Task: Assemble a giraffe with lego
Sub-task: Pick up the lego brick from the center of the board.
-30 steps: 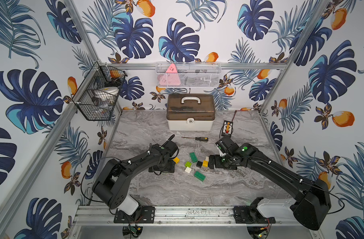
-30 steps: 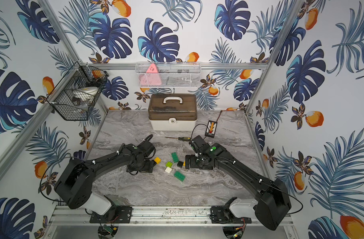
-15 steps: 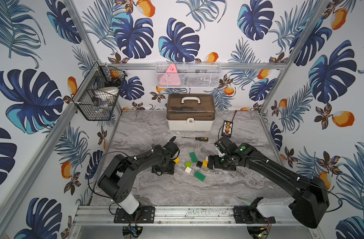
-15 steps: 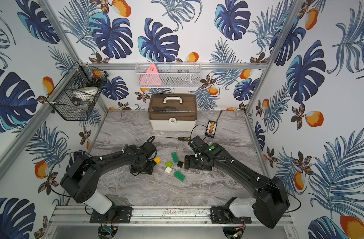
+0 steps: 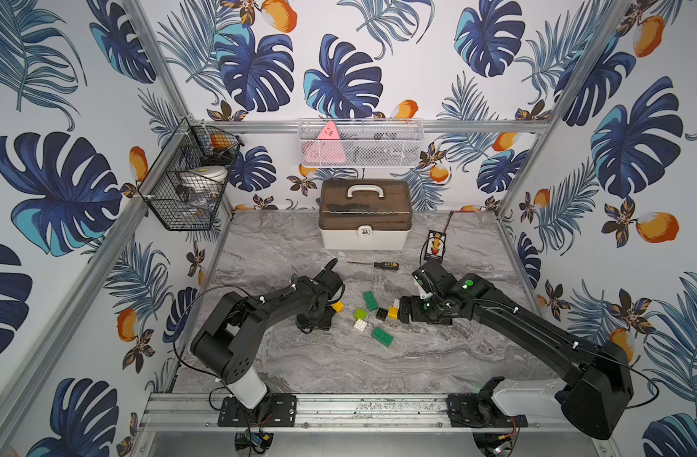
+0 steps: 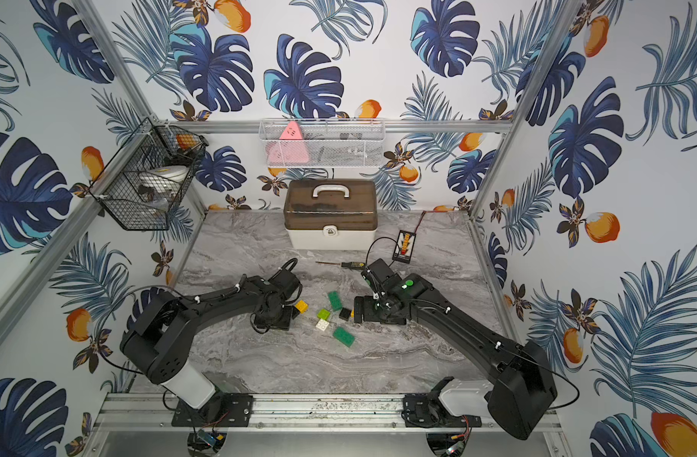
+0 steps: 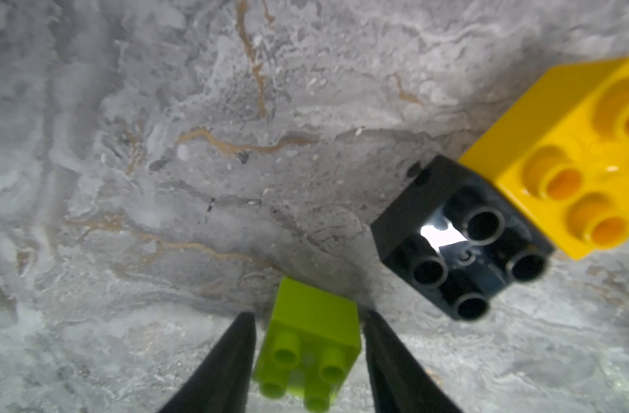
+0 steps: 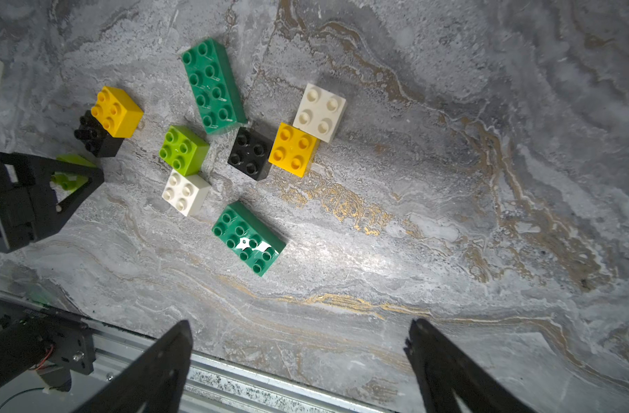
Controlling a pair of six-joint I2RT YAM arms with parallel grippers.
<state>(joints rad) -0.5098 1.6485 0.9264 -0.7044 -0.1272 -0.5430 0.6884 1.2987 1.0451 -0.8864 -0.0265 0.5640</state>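
left gripper (image 7: 307,314) jaws have narrowed from wide apart to flank the lime brick (image 7: 305,343) on the table (image 5: 378,364), contact not confirmable; right gripper (image 8: 300,321) stays spread near the loose lego (image 8: 213,85), none joined yet: first pick likely beginning.

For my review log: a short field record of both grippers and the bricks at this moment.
left gripper: fingers either side of lime brick; contact unclear
right gripper: open, empty, over table
loose bricks: long green bricks, second lime brick, white bricks, yellow bricks, black bricks
assembly: no stack visible
nearby: screwdriver, lidded box
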